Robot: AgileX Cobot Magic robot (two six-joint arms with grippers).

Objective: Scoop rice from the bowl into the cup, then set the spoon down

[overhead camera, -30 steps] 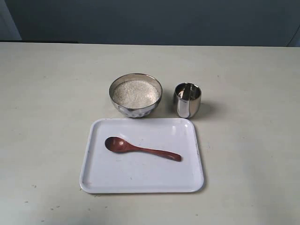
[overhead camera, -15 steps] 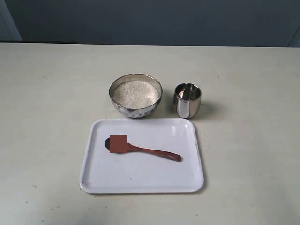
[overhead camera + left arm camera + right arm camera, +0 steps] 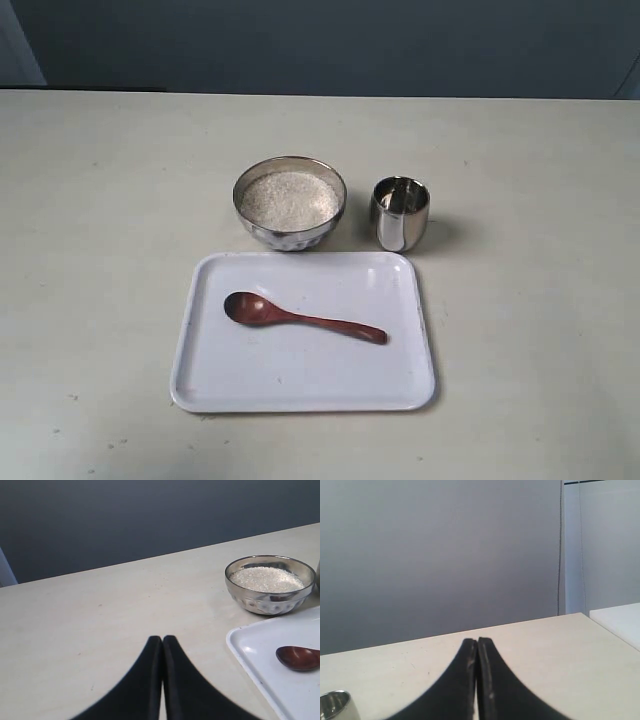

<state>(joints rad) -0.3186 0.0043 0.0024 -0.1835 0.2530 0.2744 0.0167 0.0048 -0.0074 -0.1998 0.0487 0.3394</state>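
The steel bowl (image 3: pixel 290 203) stands at mid-table, filled with off-white rice (image 3: pixel 290 199). To its right sits the small steel cup (image 3: pixel 401 213). The dark wooden spoon (image 3: pixel 300 318) lies flat on a white tray (image 3: pixel 215 375), oval end to the left. Neither arm shows in the exterior view. In the left wrist view my left gripper (image 3: pixel 162 639) is shut and holds nothing, well short of the bowl (image 3: pixel 270 583), rice (image 3: pixel 266 579) and spoon end (image 3: pixel 299 658). My right gripper (image 3: pixel 477 641) is shut and holds nothing, with the cup's rim (image 3: pixel 334 703) at the frame's corner.
The tray's edge (image 3: pixel 245 655) lies a little way from the left gripper. The pale tabletop (image 3: pixel 110 230) ends at a dark back wall. A white surface (image 3: pixel 620 622) adjoins the table in the right wrist view.
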